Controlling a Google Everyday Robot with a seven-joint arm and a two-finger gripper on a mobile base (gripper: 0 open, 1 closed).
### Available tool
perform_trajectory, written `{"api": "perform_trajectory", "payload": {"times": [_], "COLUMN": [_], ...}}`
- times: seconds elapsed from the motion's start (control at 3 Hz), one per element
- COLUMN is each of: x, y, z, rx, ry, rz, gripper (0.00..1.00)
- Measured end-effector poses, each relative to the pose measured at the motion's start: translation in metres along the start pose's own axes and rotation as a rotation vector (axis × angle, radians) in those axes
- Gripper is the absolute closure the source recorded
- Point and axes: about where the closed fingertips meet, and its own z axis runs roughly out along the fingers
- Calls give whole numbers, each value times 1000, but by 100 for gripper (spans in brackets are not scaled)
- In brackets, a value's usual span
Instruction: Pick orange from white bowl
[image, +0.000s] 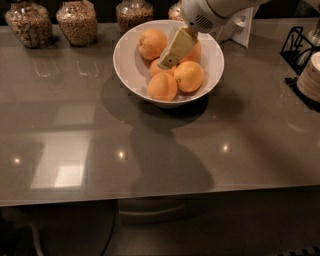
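Observation:
The white bowl (125, 65) stands on the grey counter at the back middle and holds five oranges. One orange (151, 43) lies at the back left, one (195, 52) at the back right, a smaller one (157, 70) in the middle, and two at the front (162, 87) (189, 76). My gripper (169, 56) reaches down from the upper right on a white arm. Its pale yellow tip hangs over the middle of the bowl, between the two back oranges and just above the smaller middle one. It covers part of the back right orange.
Glass jars of grain (76, 21) line the back edge of the counter behind the bowl. A black wire rack (299, 46) and a stack of plates (311, 76) stand at the right edge. A white upright object (245, 29) stands behind the bowl's right side.

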Motion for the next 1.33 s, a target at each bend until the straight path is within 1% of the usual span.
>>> {"api": "perform_trajectory", "payload": {"times": [0.33, 0.67, 1.0, 1.33], "x": [-5, -7, -10, -10], "y": [-12, -21, -27, -30], "z": [24, 45, 64, 85], "rx": [26, 39, 39, 25], "ry": [-20, -37, -37, -19], "rz": [22, 44, 56, 63], "gripper": [18, 28, 24, 23]}}
